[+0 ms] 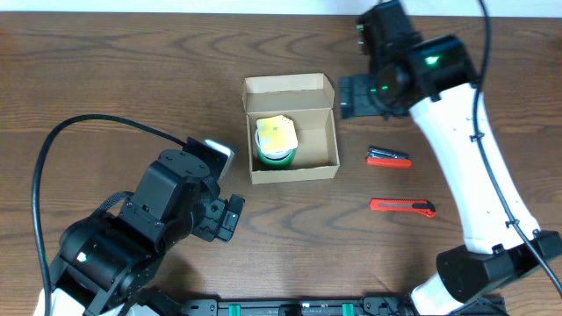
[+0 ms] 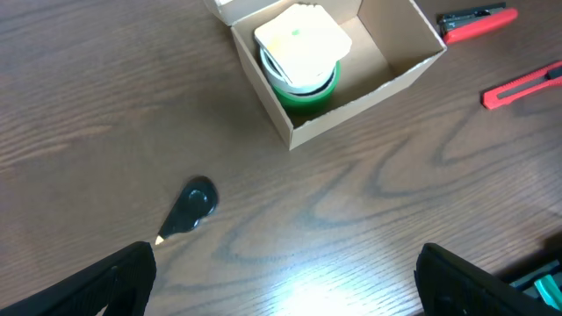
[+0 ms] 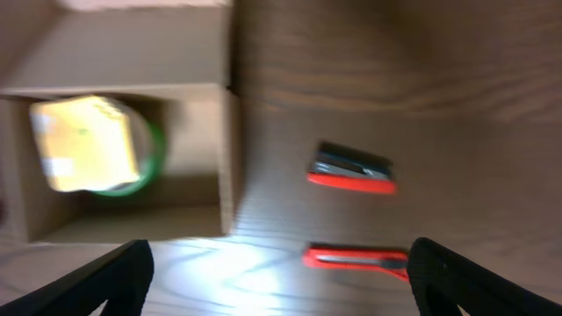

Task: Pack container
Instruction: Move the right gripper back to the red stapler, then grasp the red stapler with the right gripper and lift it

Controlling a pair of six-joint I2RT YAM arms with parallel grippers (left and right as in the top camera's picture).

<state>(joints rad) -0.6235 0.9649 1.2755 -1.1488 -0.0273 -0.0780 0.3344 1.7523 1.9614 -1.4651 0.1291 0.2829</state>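
Gaping wide and empty, left tool (image 2: 285, 281) and right tool (image 3: 281, 276) show cropped fingertips (image 2: 123, 283); the container (image 3: 118, 54) looks blurred

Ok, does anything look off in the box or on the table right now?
One oddity: a small black object with a pale pointed tip on the table near the container; what it is, I cannot tell. Inside, the yellow pad sits skewed on the green roll. Nothing spilled or damaged.

My left arm (image 1: 145, 224) and left gripper (image 2: 285, 272) are black; my right arm (image 1: 461, 158) white, black-jointed, green-lit; cables (image 1: 88, 120) black.
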